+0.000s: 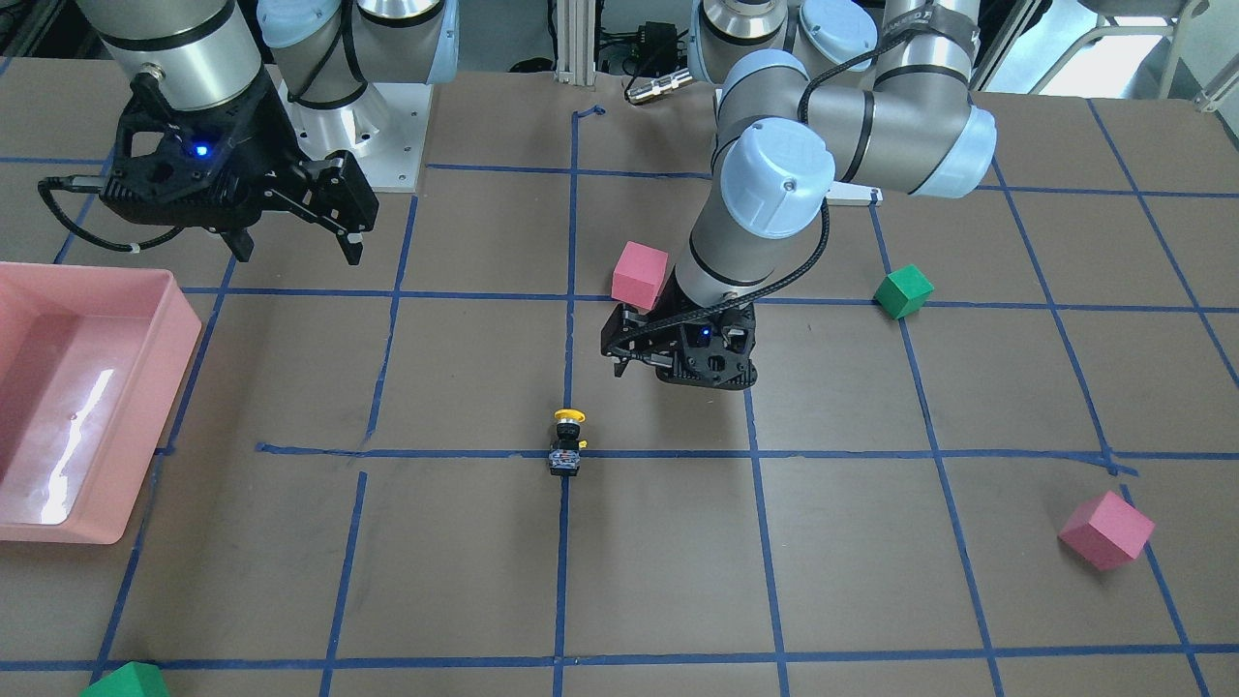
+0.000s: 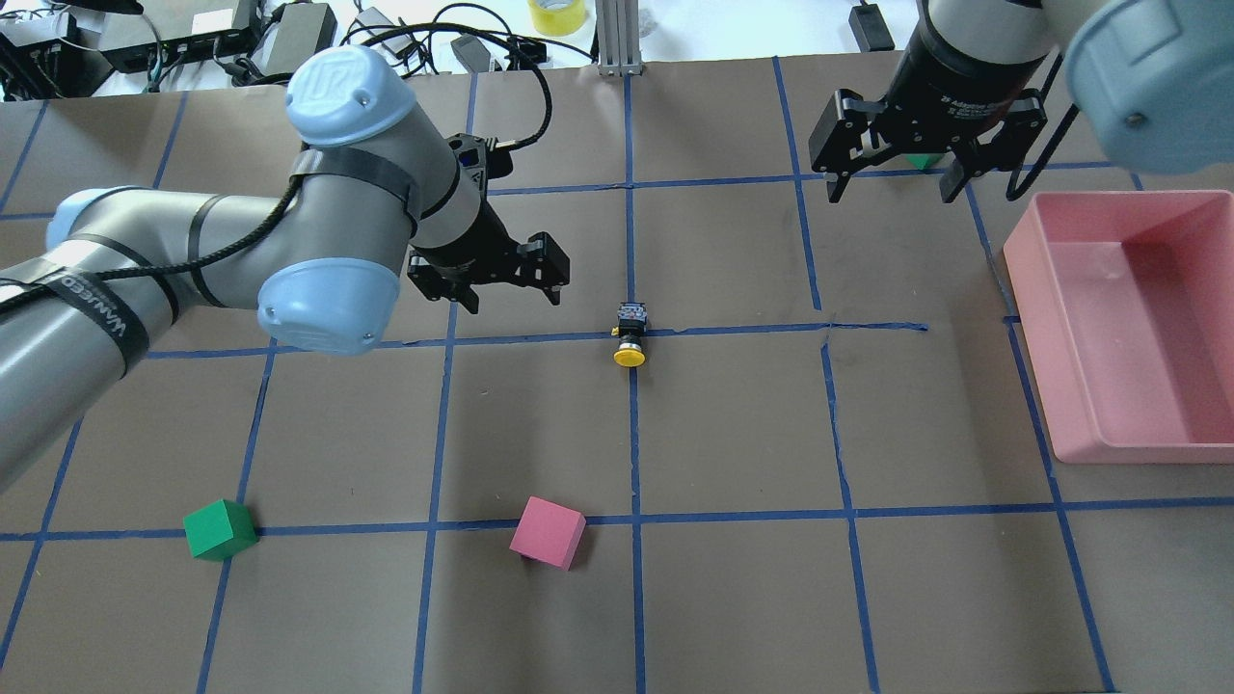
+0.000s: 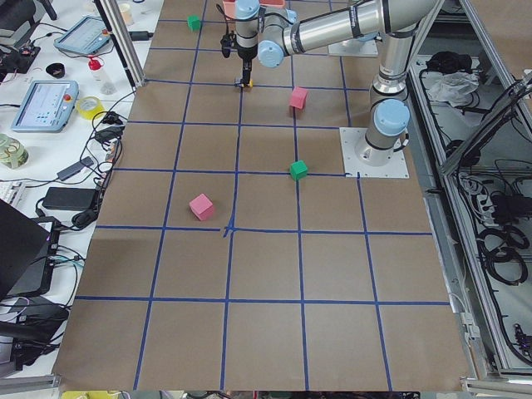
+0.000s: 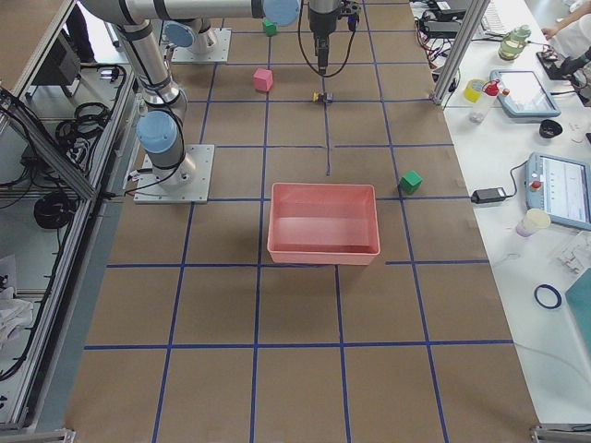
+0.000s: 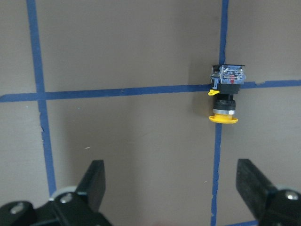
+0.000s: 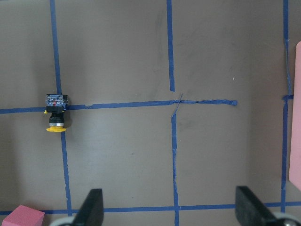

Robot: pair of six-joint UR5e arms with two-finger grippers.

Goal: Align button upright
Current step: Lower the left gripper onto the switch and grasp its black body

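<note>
The button (image 2: 630,333) lies on its side on a blue tape crossing near the table's middle, with its yellow cap toward the robot and its grey block base away from it. It also shows in the front view (image 1: 567,442), the left wrist view (image 5: 225,94) and the right wrist view (image 6: 55,113). My left gripper (image 2: 511,289) is open and empty. It hovers to the left of the button, apart from it. My right gripper (image 2: 892,183) is open and empty, held high at the far right.
A pink tray (image 2: 1036,318) stands at the right edge. A pink cube (image 2: 548,531) and a green cube (image 2: 220,529) sit nearer the robot. Another pink cube (image 1: 1106,530) and green cube (image 1: 126,681) lie near the far side.
</note>
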